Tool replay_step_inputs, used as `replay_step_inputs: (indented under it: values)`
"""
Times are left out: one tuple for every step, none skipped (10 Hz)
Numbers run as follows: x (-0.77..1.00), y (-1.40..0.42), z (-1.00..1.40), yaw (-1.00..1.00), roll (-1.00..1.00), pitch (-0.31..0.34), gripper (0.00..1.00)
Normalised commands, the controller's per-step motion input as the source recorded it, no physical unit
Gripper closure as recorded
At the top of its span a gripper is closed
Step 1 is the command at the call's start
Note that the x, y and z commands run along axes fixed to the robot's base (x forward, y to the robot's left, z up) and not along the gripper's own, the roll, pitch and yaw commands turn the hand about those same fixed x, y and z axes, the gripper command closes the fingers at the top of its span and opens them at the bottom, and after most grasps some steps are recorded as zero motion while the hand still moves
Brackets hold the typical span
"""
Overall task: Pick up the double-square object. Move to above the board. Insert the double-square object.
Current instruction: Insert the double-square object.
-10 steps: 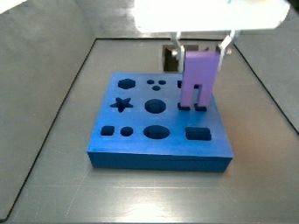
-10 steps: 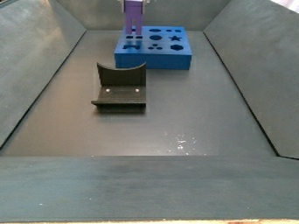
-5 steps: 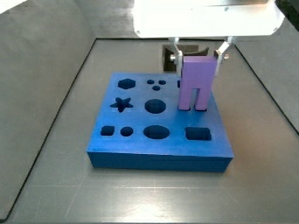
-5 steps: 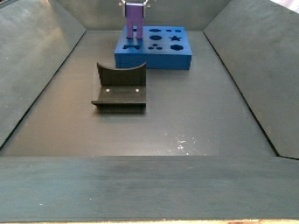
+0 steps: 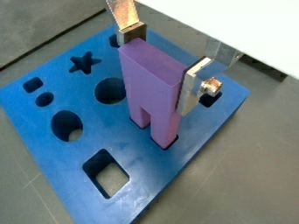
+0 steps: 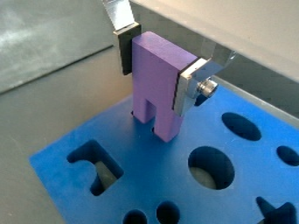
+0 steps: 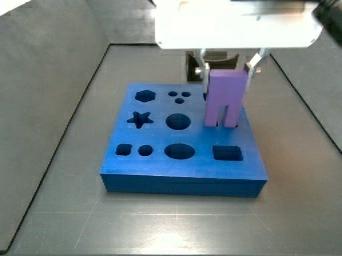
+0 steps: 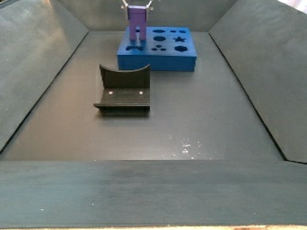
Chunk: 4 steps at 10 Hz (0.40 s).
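Purple double-square object [image 5: 152,87], lower ends hidden, seemingly in board [image 5: 187,171], hand [image 5: 163,63] clamping.

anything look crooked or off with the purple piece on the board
Nothing stands out. The double-square object stands upright between the gripper fingers, its two legs entering the board. The fixture sits apart on the floor.

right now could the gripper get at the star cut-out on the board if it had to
Probably not as it stands: the gripper is shut on the double-square object, whose legs reach the board. The star cut-out itself lies uncovered, with nothing above it.
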Motion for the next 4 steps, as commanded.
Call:
replay_step_inputs:
  values:
    - [-0.12,0.0,-0.74,0.0,0.0,0.0,1.0]
    - [0.0,0.0,0.0,0.0,0.04,0.0,1.0]
    - [0.0,0.0,0.0,0.0,0.0,0.0,0.0]
    - [0.0,0.0,0.0,0.0,0.0,0.0,0.0]
